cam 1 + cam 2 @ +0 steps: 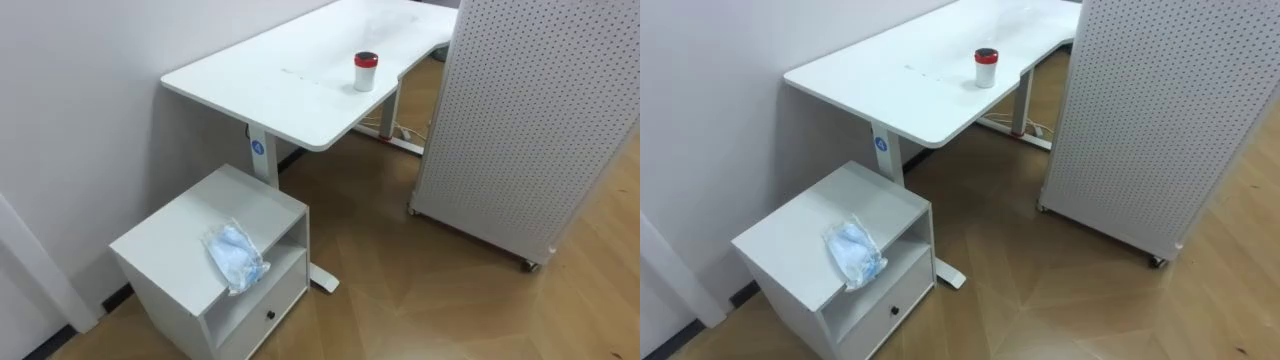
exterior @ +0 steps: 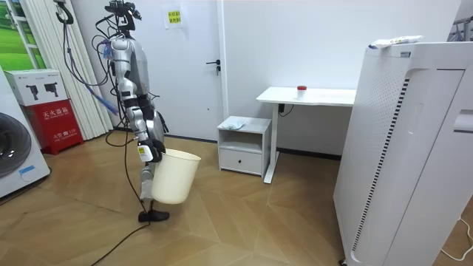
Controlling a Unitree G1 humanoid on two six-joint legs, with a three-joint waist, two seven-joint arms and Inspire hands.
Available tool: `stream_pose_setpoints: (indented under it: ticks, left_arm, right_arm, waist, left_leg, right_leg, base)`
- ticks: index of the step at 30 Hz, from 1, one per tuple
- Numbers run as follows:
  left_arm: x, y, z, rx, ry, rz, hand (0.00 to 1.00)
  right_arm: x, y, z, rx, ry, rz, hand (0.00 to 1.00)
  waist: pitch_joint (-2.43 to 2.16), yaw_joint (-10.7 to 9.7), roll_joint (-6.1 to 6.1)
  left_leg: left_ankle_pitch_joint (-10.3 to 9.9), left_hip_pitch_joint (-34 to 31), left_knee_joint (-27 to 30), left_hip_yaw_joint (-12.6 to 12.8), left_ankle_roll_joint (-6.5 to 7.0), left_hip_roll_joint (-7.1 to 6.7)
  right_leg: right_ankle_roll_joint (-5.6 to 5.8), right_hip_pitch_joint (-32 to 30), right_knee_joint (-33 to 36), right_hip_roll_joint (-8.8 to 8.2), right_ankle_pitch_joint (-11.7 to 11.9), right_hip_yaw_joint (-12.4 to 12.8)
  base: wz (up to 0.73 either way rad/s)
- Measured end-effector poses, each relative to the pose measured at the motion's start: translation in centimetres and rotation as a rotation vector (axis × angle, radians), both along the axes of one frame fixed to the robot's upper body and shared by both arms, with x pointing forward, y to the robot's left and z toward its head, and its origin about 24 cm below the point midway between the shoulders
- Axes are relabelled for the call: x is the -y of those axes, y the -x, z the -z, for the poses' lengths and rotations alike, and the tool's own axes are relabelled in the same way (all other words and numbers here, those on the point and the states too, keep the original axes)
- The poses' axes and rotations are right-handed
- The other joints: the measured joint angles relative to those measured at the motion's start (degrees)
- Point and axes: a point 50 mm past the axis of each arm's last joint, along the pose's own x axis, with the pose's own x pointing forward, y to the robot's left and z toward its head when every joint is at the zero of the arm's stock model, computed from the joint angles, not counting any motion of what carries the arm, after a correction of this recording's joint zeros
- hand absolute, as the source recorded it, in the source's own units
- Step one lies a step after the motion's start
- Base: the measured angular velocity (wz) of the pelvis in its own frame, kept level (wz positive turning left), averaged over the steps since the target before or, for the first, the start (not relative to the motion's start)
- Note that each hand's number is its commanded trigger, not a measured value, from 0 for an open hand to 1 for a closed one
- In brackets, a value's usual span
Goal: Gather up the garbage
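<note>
Atop cabinet, garbage, far from hand

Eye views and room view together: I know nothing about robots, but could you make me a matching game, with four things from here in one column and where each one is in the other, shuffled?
Things:
1. crumpled blue-and-white wrapper
2. red-and-white can
3. cream bin
4. perforated white panel

Places:
A. on the white desk
B. standing on small wheels on the wood floor
C. on top of the low cabinet
D. beside the robot's legs

Pairs: 1-C, 2-A, 3-D, 4-B
</note>
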Motion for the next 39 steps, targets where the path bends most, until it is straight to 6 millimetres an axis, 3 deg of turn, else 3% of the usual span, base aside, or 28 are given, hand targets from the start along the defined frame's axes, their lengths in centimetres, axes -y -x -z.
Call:
stream_pose_setpoints:
  ticks: [11, 15, 16, 17, 20, 22, 24, 26, 27, 28, 29, 31, 32, 33, 34, 35, 36, 37, 38, 39]
  left_arm:
    - [0.0, 0.0, 0.0, -0.004, -0.004, -0.001, 0.0]
    - [-0.1, 1.2, 0.2, -0.06, -0.009, 0.015, 0.0]
    - [-0.2, 1.6, 0.2, -0.079, -0.013, 0.025, 0.0]
    - [-0.2, 1.8, 0.2, -0.089, -0.013, 0.028, 0.0]
    - [-0.4, 2.7, 0.3, -0.147, -0.017, 0.036, 0.0]
    - [-0.6, 3.1, 0.2, -0.173, -0.013, 0.032, 0.0]
    - [-0.7, 3.1, 0.2, -0.182, -0.01, 0.031, 0.0]
    - [-0.7, 3.5, 0.2, -0.193, -0.008, 0.033, 0.0]
    - [-0.7, 3.9, 0.2, -0.21, -0.003, 0.036, 0.0]
    - [-0.6, 4.3, 0.2, -0.229, 0.006, 0.043, 0.0]
    - [-0.5, 4.5, 0.2, -0.235, 0.01, 0.047, 0.0]
    - [-0.4, 4.3, 0.2, -0.228, 0.012, 0.048, 0.0]
    - [-0.4, 4.5, 0.2, -0.231, 0.012, 0.046, 0.0]
    - [-0.5, 4.9, 0.1, -0.235, 0.011, 0.039, 0.0]
    - [-0.6, 5.2, 0.1, -0.237, 0.009, 0.022, 0.0]
    - [-0.6, 5.3, 0.1, -0.24, 0.007, 0.019, 0.0]
    - [-0.6, 5.3, 0.1, -0.237, 0.008, 0.019, 0.0]
    - [-0.4, 5.1, 0.1, -0.219, 0.012, 0.024, 0.0]
    - [-0.4, 5.0, 0.1, -0.209, 0.013, 0.027, 0.0]
    - [-0.3, 4.4, 0.1, -0.181, 0.012, 0.036, 0.0]
  right_arm:
    - [0.1, -0.1, 0.0, -0.016, 0.018, -0.004, 1.0]
    - [0.1, 0.0, 0.0, -0.03, 0.019, -0.059, 1.0]
    - [0.1, -0.2, 0.0, -0.024, 0.018, -0.085, 1.0]
    - [0.1, -0.4, 0.0, -0.022, 0.019, -0.104, 1.0]
    - [0.1, -1.1, -0.1, -0.013, 0.025, -0.172, 1.0]
    - [-0.1, -1.4, -0.1, -0.01, 0.018, -0.2, 1.0]
    - [0.0, -1.3, -0.1, -0.014, 0.016, -0.204, 1.0]
    - [0.1, -1.0, -0.1, -0.023, 0.02, -0.201, 1.0]
    - [0.2, -1.0, -0.1, -0.023, 0.022, -0.199, 1.0]
    - [0.3, -1.0, -0.2, -0.025, 0.028, -0.196, 1.0]
    - [0.5, -0.8, -0.2, -0.036, 0.031, -0.193, 1.0]
    - [1.0, 0.2, -0.3, -0.07, 0.042, -0.169, 1.0]
    - [1.1, 0.2, -0.3, -0.071, 0.047, -0.169, 1.0]
    - [1.3, 0.1, -0.4, -0.07, 0.054, -0.169, 1.0]
    - [1.3, 0.3, -0.4, -0.076, 0.06, -0.171, 1.0]
    - [1.4, 0.5, -0.4, -0.081, 0.061, -0.171, 1.0]
    - [1.4, 1.1, -0.4, -0.094, 0.064, -0.173, 1.0]
    - [1.6, 1.4, -0.4, -0.103, 0.072, -0.171, 1.0]
    - [1.7, 1.4, -0.5, -0.106, 0.077, -0.17, 1.0]
    - [1.7, 1.5, -0.5, -0.112, 0.084, -0.168, 1.0]
  waist:
    - [0.08, 0.06, 0.19]
    - [0.14, -0.04, 0.08]
    - [0.44, 0.03, 0.1]
    - [0.43, 0.04, 0.06]
    - [0.6, 0.08, -0.7]
    - [0.46, 0.91, -0.67]
    - [0.54, 1.49, -0.96]
    - [0.49, 1.54, -0.87]
    - [0.58, 1.55, -1.0]
    - [0.68, 1.62, -1.66]
    - [0.48, 1.35, -1.72]
    - [0.42, 1.8, -1.83]
    - [0.44, 2.03, -1.75]
    - [0.31, 2.07, -1.4]
    - [0.42, 2.14, -1.02]
    - [0.45, 2.15, -0.95]
    - [0.26, 2.1, -1.26]
    - [-0.08, 1.87, -1.57]
    - [-0.11, 1.72, -1.89]
    - [-0.41, 1.84, -2.39]
  left_leg:
    - [-0.02, -0.13, 0.41, -0.08, -0.11, 0.16]
    - [-0.66, 0.12, 1.77, -0.01, -0.42, 0.67]
    - [-1.19, -0.21, 2.78, -0.01, -0.57, 0.91]
    - [-1.59, -0.63, 3.51, -0.02, -0.63, 1.08]
    - [-4.72, -3.09, 10.29, 0.18, -1.4, 2.81]
    - [-7.8, -6.08, 18.9, 0.35, -3.05, 4.93]
    - [-7.64, -10.19, 28.36, 0.02, -3.51, 7.12]
    - [-6.51, -12.6, 34.98, -0.43, -3.65, 8.88]
    - [-4.59, -14.55, 38.91, -1.15, -2.93, 9.17]
    - [-3.41, -16.91, 41.47, -1.96, -1.8, 8.25]
    - [-3.76, -18.08, 40.72, -1.97, -1.27, 7.21]
    - [-3.25, -22.86, 32.08, -0.4, -1.67, 2.79]
    - [-2.61, -23.59, 28.41, 0.16, -2.2, 2.11]
    - [-0.08, -25.22, 20.73, 0.12, -2.72, 1.18]
    - [4.29, -26.33, 14.69, -0.02, -2.22, 0.68]
    - [6.4, -26.4, 12.47, -0.01, -2.01, 0.44]
    - [10.81, -25.92, 9.44, 0.06, -1.27, -0.01]
    - [13.95, -25.22, 8.98, 0.19, 0.49, -0.85]
    - [14.47, -25.15, 9.37, 0.21, 1.3, -1.37]
    - [13.67, -25.29, 11.17, 1.27, 2.49, -1.73]
  right_leg:
    - [0.0, 0.22, 0.17, 0.1, 0.0, 0.0]
    - [-0.07, 0.5, 0.34, 0.46, -0.04, -0.11]
    - [-0.37, 0.32, 0.91, 0.58, -0.5, -0.16]
    - [-0.47, -0.09, 1.67, 0.6, -0.92, -0.15]
    - [-1.39, -2.47, 8.01, 0.71, -4.41, -1.37]
    - [-2.74, -4.03, 12.58, 1.94, -7.75, -1.21]
    - [-3.75, -4.15, 14.31, 2.67, -9.83, -1.14]
    - [-4.77, -3.81, 15.78, 3.79, -11.17, -0.75]
    - [-5.65, -3.54, 16.71, 4.19, -11.82, 0.33]
    - [-6.52, -2.86, 17.33, 4.56, -12.52, 2.51]
    - [-6.81, -2.73, 17.36, 4.53, -12.8, 3.27]
    - [-6.9, -2.32, 17.15, 3.44, -13.76, 4.68]
    - [-6.86, -2.0, 16.85, 3.32, -13.89, 5.13]
    - [-6.86, -1.19, 16.0, 3.34, -14.1, 5.4]
    - [-6.58, -0.01, 15.0, 3.15, -14.4, 5.49]
    - [-6.43, 0.86, 14.41, 3.03, -14.5, 5.78]
    - [-5.99, 2.56, 12.93, 2.68, -15.01, 6.52]
    - [-5.42, 3.61, 11.65, 2.12, -15.39, 7.03]
    - [-5.02, 4.07, 11.04, 1.65, -15.61, 7.18]
    - [-4.27, 4.5, 10.53, 0.82, -15.87, 7.44]
  base:
    - [0.0]
    - [0.0]
    - [-0.03]
    - [0.0]
    - [-0.03]
    - [-0.09]
    - [0.03]
    - [0.03]
    - [0.0]
    - [0.07]
    - [0.26]
    - [0.09]
    - [-0.28]
    - [-0.38]
    - [-0.36]
    - [-0.34]
    - [-0.25]
    - [-0.22]
    - [-0.3]
    - [-0.4]
